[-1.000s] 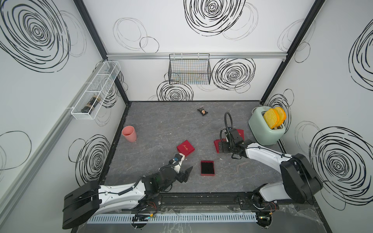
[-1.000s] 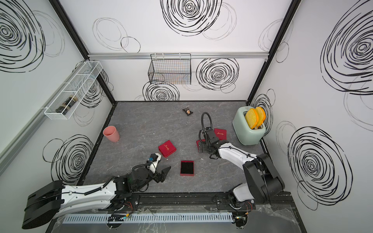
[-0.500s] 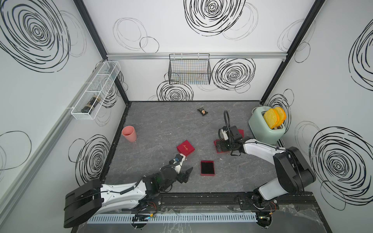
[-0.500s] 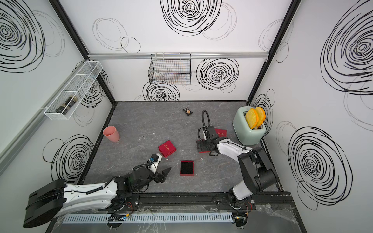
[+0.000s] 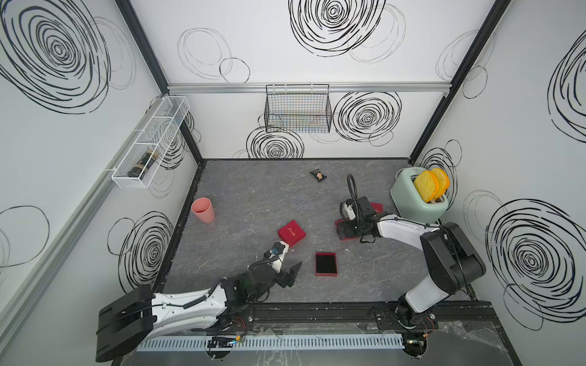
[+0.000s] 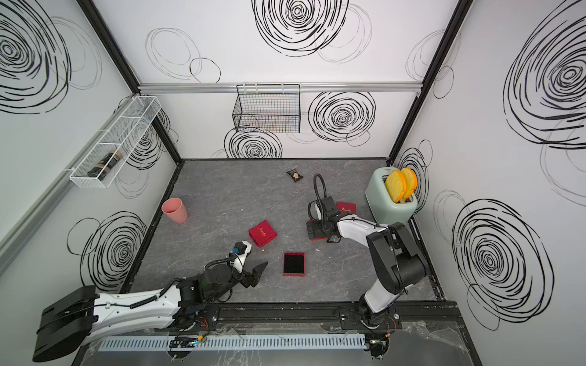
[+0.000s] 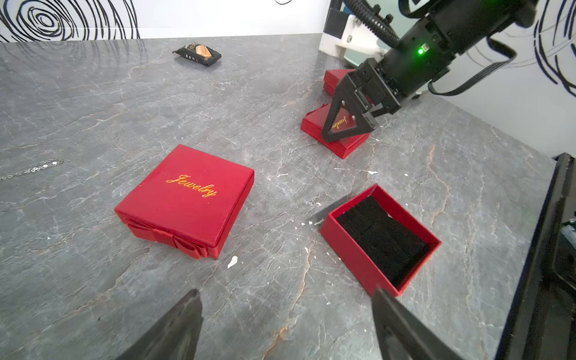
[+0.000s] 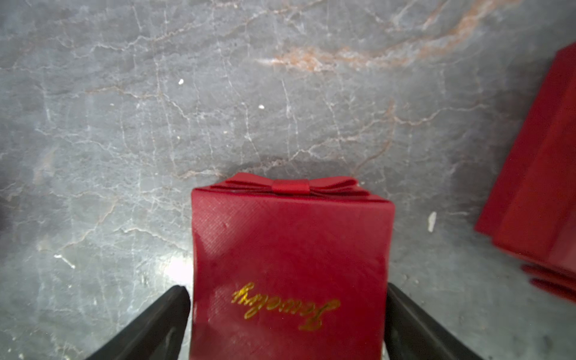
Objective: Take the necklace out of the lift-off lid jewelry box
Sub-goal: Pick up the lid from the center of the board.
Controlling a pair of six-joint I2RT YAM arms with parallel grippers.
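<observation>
The necklace [image 7: 31, 170], a fine silvery chain, lies on the bare table away from every box. An open red jewelry box [image 5: 325, 264] [image 7: 380, 237] with no lid and a black lining sits near the front; nothing shows inside it. My left gripper [image 5: 290, 258] [image 7: 286, 293] hovers open and empty just to the left of it. My right gripper [image 5: 347, 229] [image 8: 286, 288] is open, its fingers either side of a red box with a bow and gold "Jewelry" lettering [image 8: 290, 249] [image 7: 339, 137].
A closed red jewelry box [image 5: 291, 233] [image 7: 187, 199] lies mid-table. Another red box [image 5: 377, 207] [image 8: 542, 187] sits beside the mint toaster [image 5: 418, 202]. A pink cup [image 5: 203, 210] stands at the left edge, with a black snack packet [image 5: 318, 175] at the back.
The right gripper has shifted slightly left over the bow box, and its elbow has swung round. The left arm has scarcely moved.
</observation>
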